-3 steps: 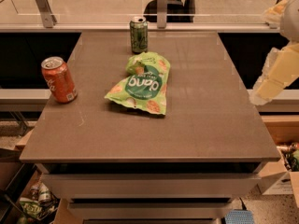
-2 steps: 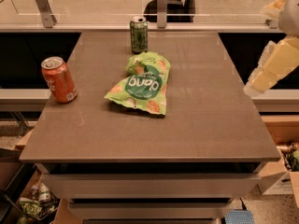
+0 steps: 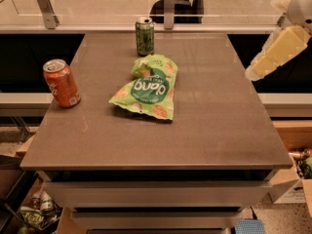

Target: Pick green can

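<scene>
The pincer (image 3: 261,65) hangs beyond the surface's (image 3: 219,126) right edge, wide open. The green can (image 3: 145,36) stands upright at the far edge, just behind the snack bag (image 3: 146,87). Best approach above the bag, squaring on the can's middle. One green can, one orange can (image 3: 62,83), one bag.

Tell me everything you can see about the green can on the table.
The green can is small, dark green, apparently metal, with a silver top and pale markings on its side. It stands upright near the far edge of the table, close behind the snack bag; whether they touch is unclear. Nothing grips it: the gripper hangs off to the right of the table.
</scene>
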Tool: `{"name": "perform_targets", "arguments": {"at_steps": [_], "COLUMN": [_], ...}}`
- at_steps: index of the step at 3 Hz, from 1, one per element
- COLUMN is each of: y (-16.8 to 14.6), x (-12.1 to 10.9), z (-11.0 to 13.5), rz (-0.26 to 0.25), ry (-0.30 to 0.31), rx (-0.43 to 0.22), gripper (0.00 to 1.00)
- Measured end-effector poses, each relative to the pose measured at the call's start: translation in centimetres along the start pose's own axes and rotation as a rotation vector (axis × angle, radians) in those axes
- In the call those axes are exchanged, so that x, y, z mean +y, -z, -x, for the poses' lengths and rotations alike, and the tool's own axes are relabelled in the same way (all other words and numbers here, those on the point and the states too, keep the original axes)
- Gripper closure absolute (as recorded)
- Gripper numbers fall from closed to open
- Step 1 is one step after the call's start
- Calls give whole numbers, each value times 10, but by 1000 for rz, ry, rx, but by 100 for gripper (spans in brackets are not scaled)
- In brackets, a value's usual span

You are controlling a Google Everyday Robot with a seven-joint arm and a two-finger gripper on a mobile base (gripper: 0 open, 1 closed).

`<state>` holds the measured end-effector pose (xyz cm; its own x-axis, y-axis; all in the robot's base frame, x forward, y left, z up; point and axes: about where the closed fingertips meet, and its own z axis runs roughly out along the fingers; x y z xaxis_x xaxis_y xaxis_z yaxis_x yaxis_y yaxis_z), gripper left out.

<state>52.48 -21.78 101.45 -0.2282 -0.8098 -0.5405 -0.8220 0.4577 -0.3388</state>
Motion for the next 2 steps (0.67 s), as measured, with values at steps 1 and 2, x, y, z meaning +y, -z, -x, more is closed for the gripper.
{"name": "perform_targets", "arguments": {"at_steps": [1, 2], "y": [-11, -23], "x": [-22, -39], "z": [1, -2], "rz": [0, 2], "ry": [-30, -68], "rx": [-51, -85], "gripper": [0, 0]}}
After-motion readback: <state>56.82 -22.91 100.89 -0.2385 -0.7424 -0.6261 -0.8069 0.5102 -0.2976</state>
